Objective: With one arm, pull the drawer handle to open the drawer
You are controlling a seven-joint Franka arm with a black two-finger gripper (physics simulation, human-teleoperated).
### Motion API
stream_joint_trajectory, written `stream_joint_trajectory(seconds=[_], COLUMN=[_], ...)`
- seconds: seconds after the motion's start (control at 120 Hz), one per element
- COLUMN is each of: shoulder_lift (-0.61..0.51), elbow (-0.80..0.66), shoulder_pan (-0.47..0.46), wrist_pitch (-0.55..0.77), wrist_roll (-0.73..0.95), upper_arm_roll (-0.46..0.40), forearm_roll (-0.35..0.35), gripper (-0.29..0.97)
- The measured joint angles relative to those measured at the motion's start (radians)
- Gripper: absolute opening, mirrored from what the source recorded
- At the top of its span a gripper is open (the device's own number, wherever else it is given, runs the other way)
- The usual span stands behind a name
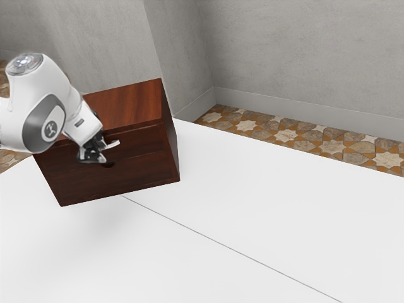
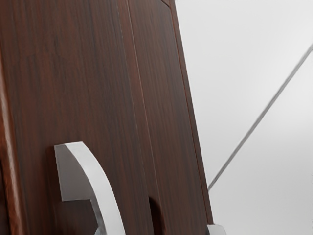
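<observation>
Dark-stained wood makes up the drawer cabinet [image 1: 136,161], which sits on the white bench [image 1: 265,208] toward the exterior view's left. The white arm [image 1: 53,117] holds its jaws right at the silver drawer handle [image 1: 112,144], though I cannot tell whether they are spread or pinching it. The drawer front [image 2: 73,73] looks flush with the cabinet, so I judge the reach done and the whole pull left to do.

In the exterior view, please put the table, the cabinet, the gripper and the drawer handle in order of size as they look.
1. the table, by far the largest
2. the cabinet
3. the gripper and the handle: both are small and overlap, with the handle partly hidden, so I do not rank them.
</observation>
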Motion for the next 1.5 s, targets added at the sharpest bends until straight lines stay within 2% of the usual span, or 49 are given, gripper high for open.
stream_joint_trajectory(seconds=[0.092, 0.133, 0.267, 0.358, 0.542, 0.875, 0.967, 1.233, 1.5], shoulder_lift=[0.009, 0.01, -0.02, -0.062, -0.148, -0.298, -0.336, -0.422, -0.463], elbow=[-0.004, -0.006, -0.033, -0.075, -0.166, -0.305, -0.34, -0.406, -0.447], shoulder_pan=[0.003, 0.006, -0.001, -0.013, -0.034, -0.053, -0.054, -0.052, -0.05], wrist_pitch=[0.004, 0.005, 0.011, 0.009, 0.014, 0.007, 0.007, 0.008, 0.013], wrist_roll=[0.005, 0.007, 0.004, 0.0, -0.01, -0.017, -0.019, -0.023, -0.036], upper_arm_roll=[0.001, -0.001, 0.003, 0.007, 0.006, 0.003, 0.002, -0.004, -0.031], forearm_roll=[-0.028, -0.037, -0.052, -0.056, -0.048, -0.045, -0.044, -0.042, -0.042], gripper=[0.12, 0.14, -0.02, 0.0, -0.08, -0.01, -0.06, -0.07, -0.08])
